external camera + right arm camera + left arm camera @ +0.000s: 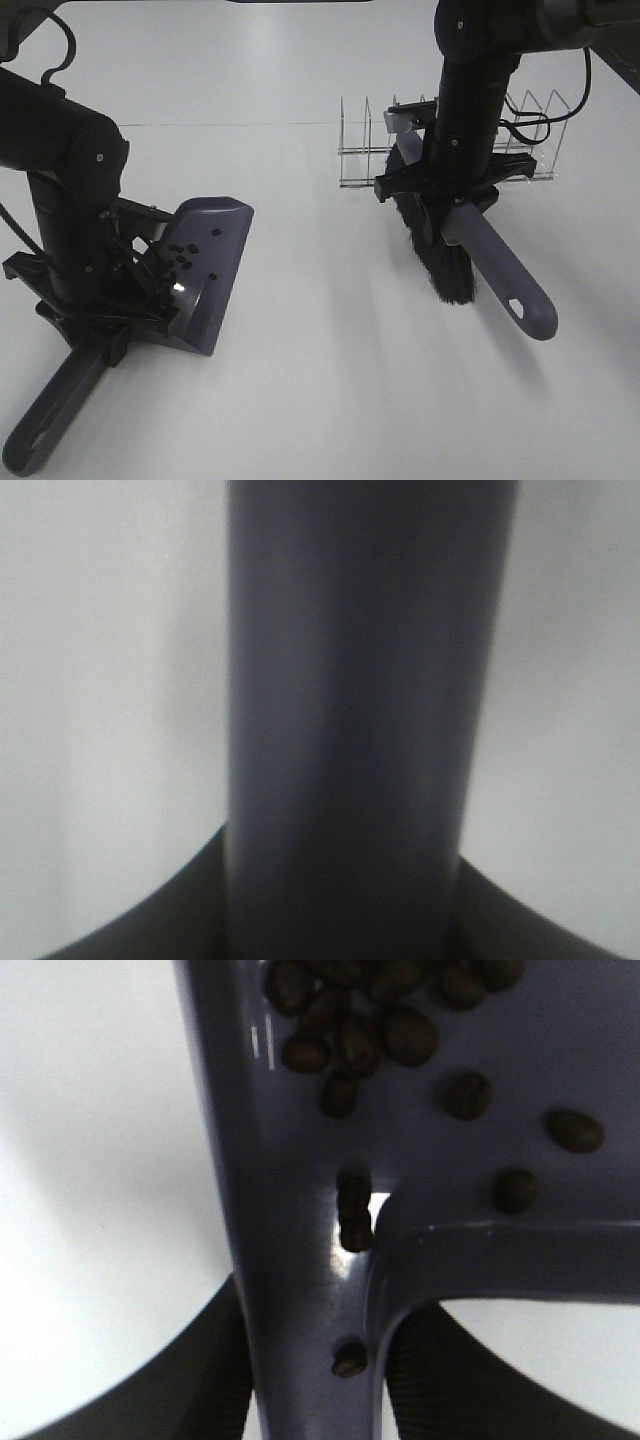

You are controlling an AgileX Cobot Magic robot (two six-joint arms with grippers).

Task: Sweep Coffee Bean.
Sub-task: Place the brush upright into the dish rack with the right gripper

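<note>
White matte worktop point(320, 400) under both arms. My left gripper point(105, 330) is clamped on the glossy purple dustpan point(215, 255) handle, I'd say to keep the coffee bean point(182, 255) scatter, small dark ovals, inside the pan. My right gripper point(450, 195) is closed around the brush point(455, 265) handle, black bristles angled down, beside a wire rack point(520, 150).
</note>
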